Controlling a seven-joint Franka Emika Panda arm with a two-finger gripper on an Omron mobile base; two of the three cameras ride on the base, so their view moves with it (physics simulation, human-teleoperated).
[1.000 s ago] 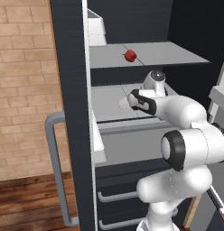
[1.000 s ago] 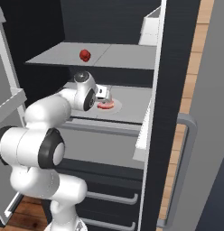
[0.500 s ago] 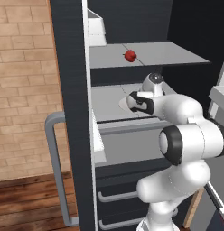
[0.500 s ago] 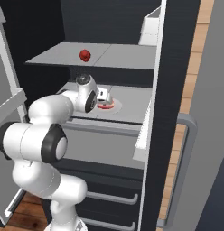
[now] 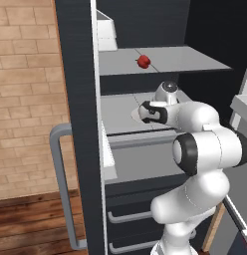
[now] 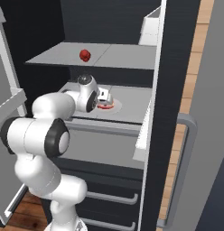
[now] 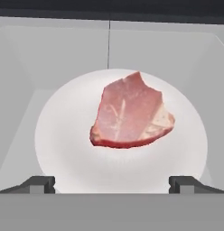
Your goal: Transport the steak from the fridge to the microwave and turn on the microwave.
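Note:
The steak (image 7: 129,113), a red-pink slab, lies on a round white plate (image 7: 64,149) on the middle shelf of the open fridge (image 5: 75,99). My gripper (image 7: 113,185) hovers just above the plate's near side, open, with one fingertip (image 7: 39,184) at each side and nothing between them. In the right base view the steak (image 6: 106,106) peeks out just under the gripper (image 6: 104,97). From the left base view the gripper (image 5: 145,112) hides the meat, and a sliver of plate (image 5: 135,115) shows. The microwave is out of view.
A round red fruit (image 5: 143,61) sits on the shelf above my hand, leaving little headroom. A white bin is mounted on the inside of the open fridge door. The grey tub drawer (image 6: 105,144) lies below. The open door's bar handle (image 5: 61,184) flanks the arm.
My hand has edged a little deeper into the fridge, over the plate. The jaws stay wide open; steak and fruit have not moved.

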